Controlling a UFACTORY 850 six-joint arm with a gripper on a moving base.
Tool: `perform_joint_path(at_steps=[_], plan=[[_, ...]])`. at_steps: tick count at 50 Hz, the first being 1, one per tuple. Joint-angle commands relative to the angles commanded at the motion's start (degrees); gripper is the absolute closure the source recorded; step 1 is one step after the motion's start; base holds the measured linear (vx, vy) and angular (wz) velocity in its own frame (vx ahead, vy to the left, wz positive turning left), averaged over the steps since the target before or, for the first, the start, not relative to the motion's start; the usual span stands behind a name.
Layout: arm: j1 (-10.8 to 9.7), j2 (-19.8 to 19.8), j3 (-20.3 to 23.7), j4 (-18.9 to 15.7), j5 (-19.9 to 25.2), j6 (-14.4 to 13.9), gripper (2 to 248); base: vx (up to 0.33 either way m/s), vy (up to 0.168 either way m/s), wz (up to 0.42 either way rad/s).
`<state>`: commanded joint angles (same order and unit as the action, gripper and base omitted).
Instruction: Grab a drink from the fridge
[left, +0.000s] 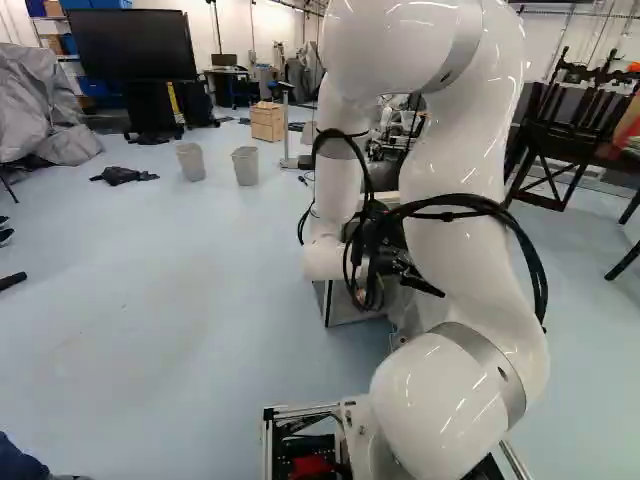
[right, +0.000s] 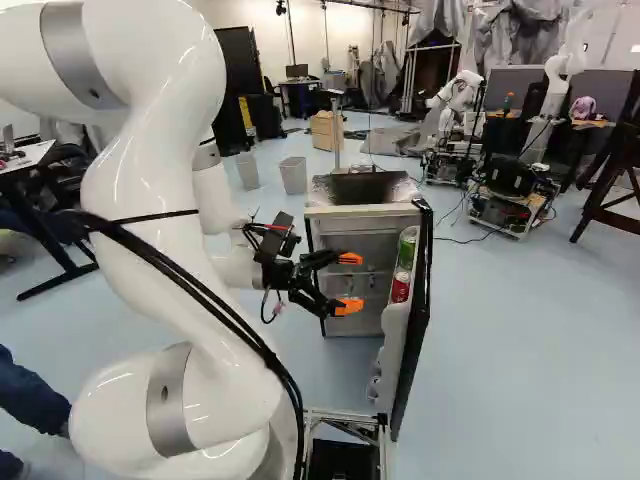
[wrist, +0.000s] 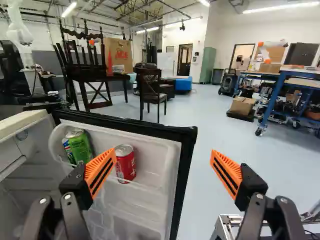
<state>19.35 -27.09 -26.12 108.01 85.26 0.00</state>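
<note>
One red can (wrist: 125, 163), shelved in fridge door (wrist: 170, 156), is seen ahead of the spread-apart fingers (right: 349, 306), nearer one of them.

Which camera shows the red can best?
The wrist view: the red can looks largest and clearest there, in the fridge door. The right base view shows it small; the left base view doesn't show it.

The open fridge door (wrist: 125, 127) stands ahead of the gripper (right: 350, 282), its edge between the finger lines. Past this edge is free room over the floor (wrist: 280, 160). Green can (wrist: 80, 148) and red can (wrist: 128, 167) leave a small gap.
</note>
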Motion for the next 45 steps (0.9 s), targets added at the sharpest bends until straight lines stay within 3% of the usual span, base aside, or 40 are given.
perform_joint_path(at_steps=[26, 45], plan=[[-3.27, -1.53, -6.05, 2.94, 0.0, 0.0, 3, 0.0, 0.0, 0.0], [-7.3, -2.66, -10.93, 4.16, -0.47, 0.0, 3, 0.0, 0.0, 0.0]])
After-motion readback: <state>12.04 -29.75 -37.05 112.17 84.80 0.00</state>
